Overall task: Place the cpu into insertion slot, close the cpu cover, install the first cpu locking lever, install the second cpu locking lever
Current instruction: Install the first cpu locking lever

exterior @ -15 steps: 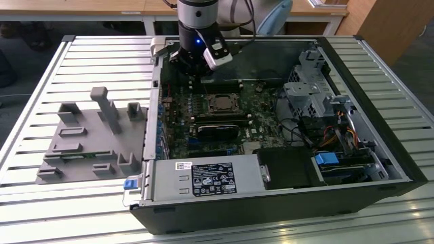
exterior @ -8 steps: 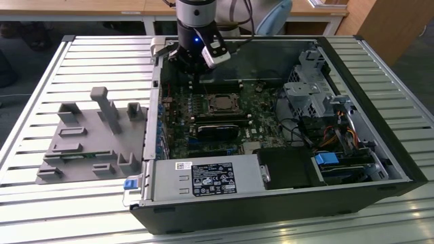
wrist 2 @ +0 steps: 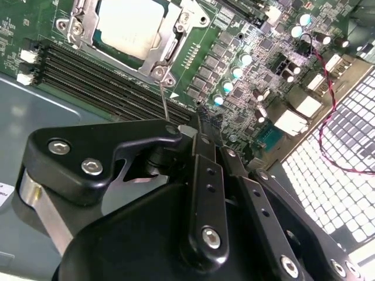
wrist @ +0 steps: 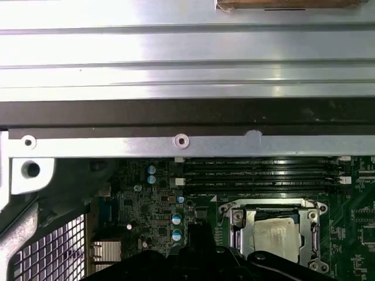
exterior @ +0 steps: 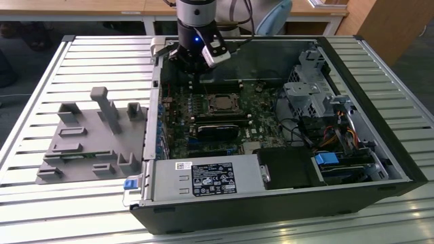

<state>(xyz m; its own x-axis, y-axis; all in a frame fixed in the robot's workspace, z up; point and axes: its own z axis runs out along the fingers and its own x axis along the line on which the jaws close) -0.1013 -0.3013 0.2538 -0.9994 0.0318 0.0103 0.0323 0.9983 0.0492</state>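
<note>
The cpu (wrist 2: 126, 26) lies flat in the insertion slot (exterior: 220, 103) on the green board, its pale metal face up. The silver cpu cover (wrist 2: 171, 42) is down around it, framing the chip (wrist: 274, 237) in both wrist views. A thin wire locking lever (wrist 2: 164, 99) runs from the socket's corner screw up to my gripper (wrist 2: 198, 117). The black fingers look shut together, with the lever's free end at their tip. In the exterior view my gripper (exterior: 195, 77) hangs inside the case just behind the socket.
Long black memory slots (wrist 2: 88, 76) run beside the socket. The case's metal wall (wrist: 181, 140) is close behind the gripper. A black card (exterior: 217, 131), the power supply (exterior: 203, 179) and a drive cage (exterior: 308, 96) stand inside the case. A grey fixture (exterior: 88, 142) lies outside it.
</note>
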